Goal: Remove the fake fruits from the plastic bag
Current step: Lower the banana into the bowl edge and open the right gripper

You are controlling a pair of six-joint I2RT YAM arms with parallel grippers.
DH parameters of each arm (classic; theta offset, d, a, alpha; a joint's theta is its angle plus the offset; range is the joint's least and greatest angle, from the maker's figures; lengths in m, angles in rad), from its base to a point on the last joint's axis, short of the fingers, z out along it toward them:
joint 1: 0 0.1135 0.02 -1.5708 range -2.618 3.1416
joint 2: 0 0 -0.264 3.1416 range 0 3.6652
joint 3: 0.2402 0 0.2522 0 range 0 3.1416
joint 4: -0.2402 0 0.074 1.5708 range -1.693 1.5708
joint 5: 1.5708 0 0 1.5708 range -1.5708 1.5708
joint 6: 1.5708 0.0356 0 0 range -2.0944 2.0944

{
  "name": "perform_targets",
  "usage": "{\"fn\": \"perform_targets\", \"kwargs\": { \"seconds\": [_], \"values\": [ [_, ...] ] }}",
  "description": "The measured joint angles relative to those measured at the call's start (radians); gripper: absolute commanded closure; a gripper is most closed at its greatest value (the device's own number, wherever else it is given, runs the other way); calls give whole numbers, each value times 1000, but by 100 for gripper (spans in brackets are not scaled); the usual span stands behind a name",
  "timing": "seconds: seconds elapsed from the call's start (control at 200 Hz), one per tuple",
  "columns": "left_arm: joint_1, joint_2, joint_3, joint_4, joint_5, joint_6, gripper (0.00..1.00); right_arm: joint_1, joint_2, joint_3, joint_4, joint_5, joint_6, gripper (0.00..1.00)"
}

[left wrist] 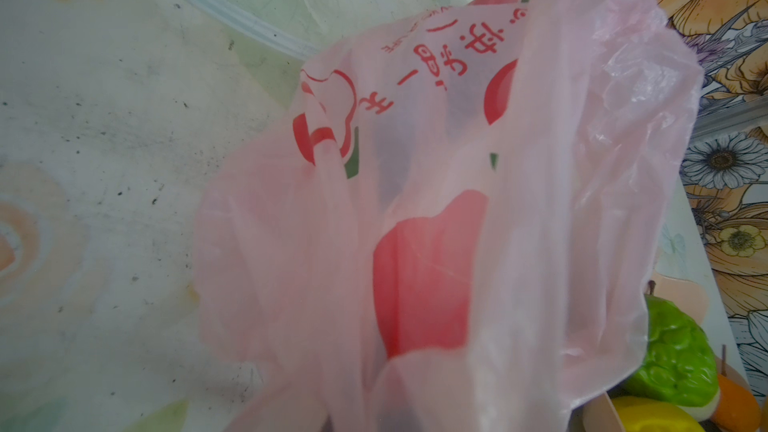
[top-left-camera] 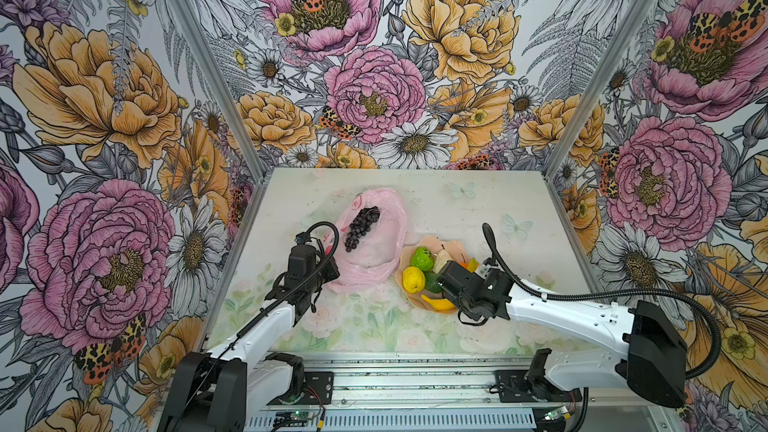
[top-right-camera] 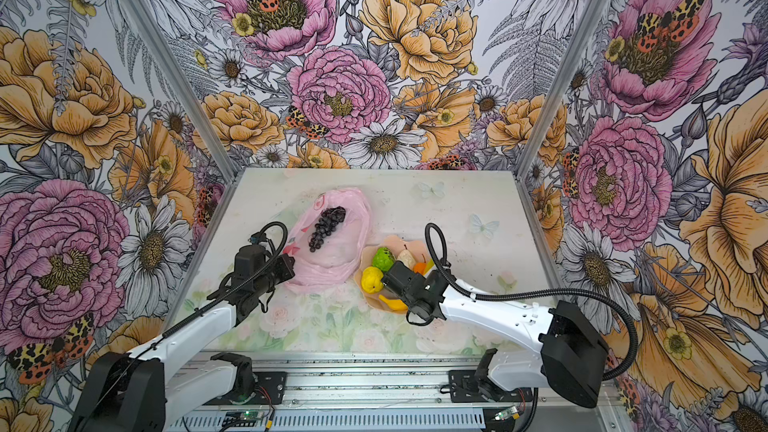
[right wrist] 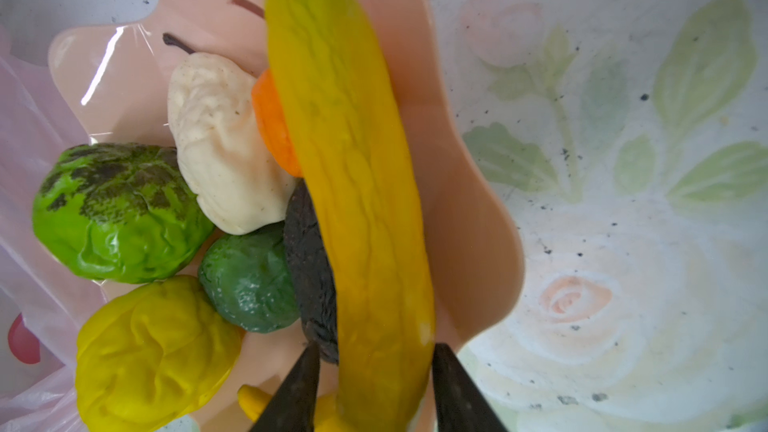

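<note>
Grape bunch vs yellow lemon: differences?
Place: the dark purple plastic grape bunch lies among folds of the translucent pink plastic bag; the glossy yellow plastic lemon sits in the peach wavy-edged dish. Shape: grape bunch long and knobbly; lemon rounded. Both are small fake fruits.

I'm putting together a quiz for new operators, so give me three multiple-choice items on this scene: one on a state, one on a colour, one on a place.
1. The peach wavy-edged dish is: A empty; B overturned; C holding several fruits.
2. The long fruit between the fingers of the right gripper is: A red; B yellow; C blue.
3. The dark purple grape bunch lies: A in the dish; B at the translucent pink plastic bag; C in the right gripper.

Key: C, a green fruit and a cream fruit sit in it; B, the right wrist view shows it yellow; B, both top views show the bunch against pink film.
</note>
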Motion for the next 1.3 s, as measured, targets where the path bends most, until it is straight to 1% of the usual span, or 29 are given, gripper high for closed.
{"fn": "perform_targets", "kwargs": {
  "seconds": [0.16, 0.275, 0.345, 0.485, 0.741, 0.871, 1.056, 1.201, 1.301],
  "values": [
    [0, 0, 0, 0, 0, 0, 98, 0, -31, 0, 0, 2, 2, 44],
    [0, 0, 0, 0, 0, 0, 98, -3, -44, 0, 0, 2, -8, 44],
    [0, 0, 0, 0, 0, 0, 98, -14, -49, 0, 0, 2, -26, 46],
    [0, 0, 0, 0, 0, 0, 98, -84, -87, 0, 0, -7, -96, 52],
    [0, 0, 0, 0, 0, 0, 98, -244, -159, 0, 0, -47, -257, 55],
    [3, 1, 0, 0, 0, 0, 98, -290, -144, 14, -3, -66, -344, 55],
    [5, 10, 0, 4, 0, 0, 98, -291, -78, 79, 23, -90, -447, 60],
    [5, 11, 0, 4, 0, 0, 98, -291, -23, 84, 43, -107, -490, 62],
    [5, 11, 0, 5, 0, 0, 98, -291, -15, 79, 50, -111, -502, 62]
  ]
}}
